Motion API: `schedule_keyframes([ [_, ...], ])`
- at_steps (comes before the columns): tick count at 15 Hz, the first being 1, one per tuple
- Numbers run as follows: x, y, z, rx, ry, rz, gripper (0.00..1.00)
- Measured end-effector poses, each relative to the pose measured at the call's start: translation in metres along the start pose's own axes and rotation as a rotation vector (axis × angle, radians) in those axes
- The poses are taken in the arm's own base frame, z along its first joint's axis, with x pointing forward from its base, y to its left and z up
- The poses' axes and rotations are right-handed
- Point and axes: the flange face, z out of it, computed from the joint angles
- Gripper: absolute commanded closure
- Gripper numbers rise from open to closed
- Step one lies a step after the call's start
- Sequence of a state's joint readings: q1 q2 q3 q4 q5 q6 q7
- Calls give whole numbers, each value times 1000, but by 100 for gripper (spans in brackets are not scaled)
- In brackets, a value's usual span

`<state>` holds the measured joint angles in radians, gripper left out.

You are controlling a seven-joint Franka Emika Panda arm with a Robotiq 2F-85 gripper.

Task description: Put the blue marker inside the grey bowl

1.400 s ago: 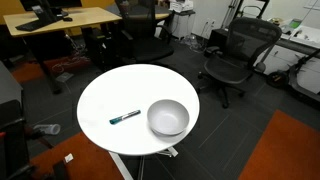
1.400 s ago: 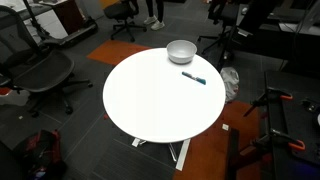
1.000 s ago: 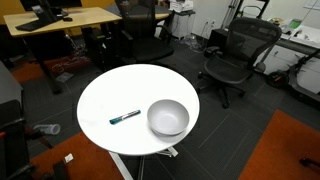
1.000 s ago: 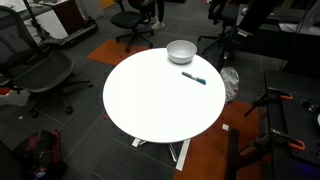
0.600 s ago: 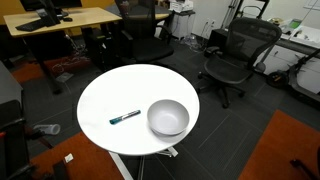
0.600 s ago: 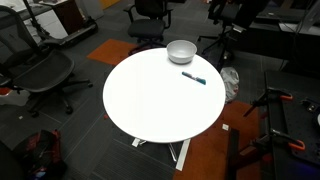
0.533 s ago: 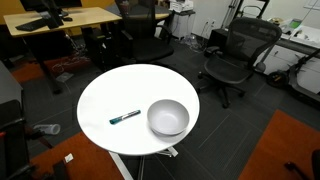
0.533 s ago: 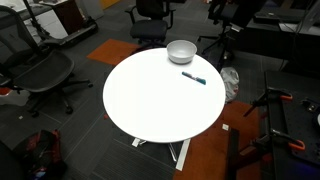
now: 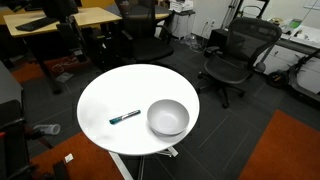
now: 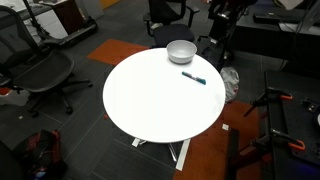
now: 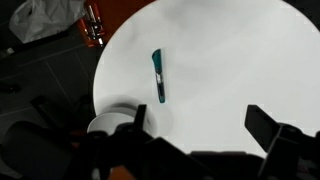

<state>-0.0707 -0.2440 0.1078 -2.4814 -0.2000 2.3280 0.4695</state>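
The blue marker [image 9: 124, 117] lies flat on the round white table [image 9: 120, 88], a little apart from the grey bowl [image 9: 168, 117], which stands upright near the table's edge. Both also show in an exterior view, the marker [image 10: 193, 77] just in front of the bowl [image 10: 181, 51]. In the wrist view the marker [image 11: 158, 76] lies on the table top and the bowl [image 11: 106, 124] is partly hidden behind one finger. My gripper [image 11: 200, 125] is open and empty, high above the table. The arm shows in the exterior views.
Black office chairs [image 9: 232, 55] stand around the table, one close by [image 10: 42, 72]. Wooden desks [image 9: 70, 18] are at the back. Orange carpet [image 9: 285, 150] lies beside the table. A white bag [image 11: 45, 17] and a red object [image 11: 93, 25] lie on the floor.
The marker and bowl have not moved. In the background an office chair has rolled sideways behind the table.
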Motion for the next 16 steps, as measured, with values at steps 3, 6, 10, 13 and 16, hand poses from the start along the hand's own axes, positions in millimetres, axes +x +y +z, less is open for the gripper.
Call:
schedule_keyframes([
  [3, 7, 17, 40, 16, -23, -23, 0],
  [6, 13, 34, 79, 17, -47, -47, 0],
  [10, 17, 49, 128, 14, -63, -83, 0],
  [13, 18, 55, 160, 24, -63, -105, 0],
  [16, 23, 58, 187, 32, -54, -118, 0],
])
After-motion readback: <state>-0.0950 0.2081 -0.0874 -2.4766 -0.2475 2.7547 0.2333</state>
